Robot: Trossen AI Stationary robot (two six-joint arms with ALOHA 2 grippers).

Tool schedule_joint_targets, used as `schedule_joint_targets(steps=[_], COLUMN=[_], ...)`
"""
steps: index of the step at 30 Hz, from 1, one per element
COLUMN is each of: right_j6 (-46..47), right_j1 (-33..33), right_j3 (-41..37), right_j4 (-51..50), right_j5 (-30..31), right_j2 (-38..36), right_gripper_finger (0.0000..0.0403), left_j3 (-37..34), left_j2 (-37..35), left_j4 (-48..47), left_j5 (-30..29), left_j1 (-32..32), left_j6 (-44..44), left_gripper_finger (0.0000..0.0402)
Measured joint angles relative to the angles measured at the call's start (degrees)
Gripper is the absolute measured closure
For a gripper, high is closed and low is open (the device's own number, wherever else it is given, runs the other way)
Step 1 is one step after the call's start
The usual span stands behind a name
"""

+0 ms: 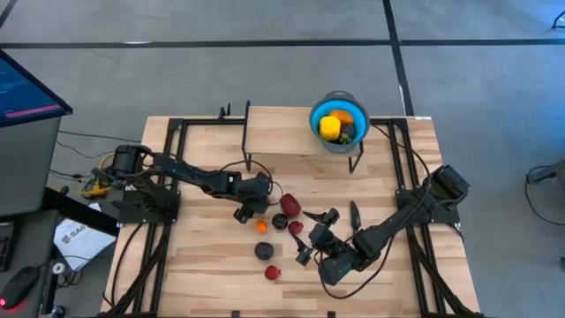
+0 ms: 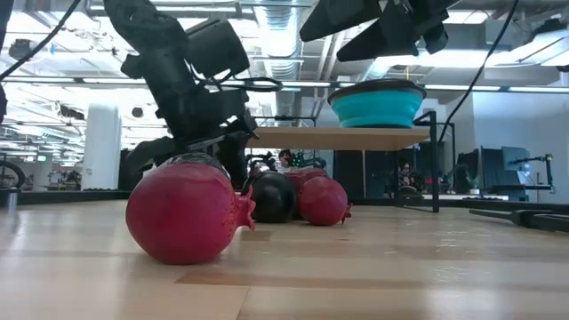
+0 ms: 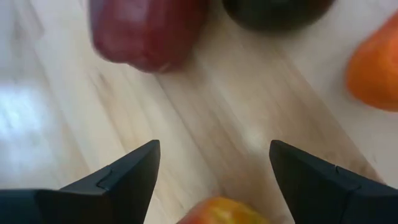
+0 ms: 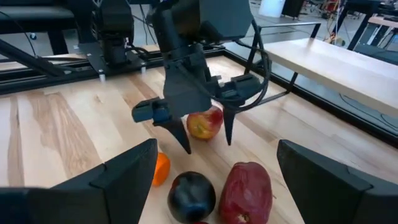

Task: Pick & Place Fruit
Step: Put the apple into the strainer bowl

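Above a red-yellow fruit (image 4: 204,124), left end effector (image 4: 207,135) spread; right end effector (image 1: 311,240) likewise spread; no legible writing.

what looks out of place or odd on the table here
Little stands out. A slim dark shape shows beside the right arm, away from the fruit. The other fruits sit scattered on the table rather than in the blue bowl. Nothing looks spilled or damaged.
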Motion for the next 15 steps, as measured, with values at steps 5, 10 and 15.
schedule_joint_targets(steps=[5, 10, 15], right_j6=[0.0, 0.28, 0.46], right_j1=[0.02, -0.04, -0.02], right_j3=[0.0, 0.0, 0.0], right_j4=[0.08, 0.04, 0.07], right_j5=[-0.04, -0.18, -0.26], right_j2=[0.0, 0.0, 0.0], right_gripper_finger=[0.0078, 0.0078, 0.0078], left_j3=[0.0, 0.0, -3.83], left_j2=[-3.1, -9.25, -15.09], left_j4=[-1.25, -6.19, -7.27], left_j5=[-5.58, -8.31, -8.23], left_j1=[-2.14, -4.89, -4.47], left_j6=[-7.16, -11.49, -9.96], left_gripper_finger=[0.0111, 0.0097, 0.008])
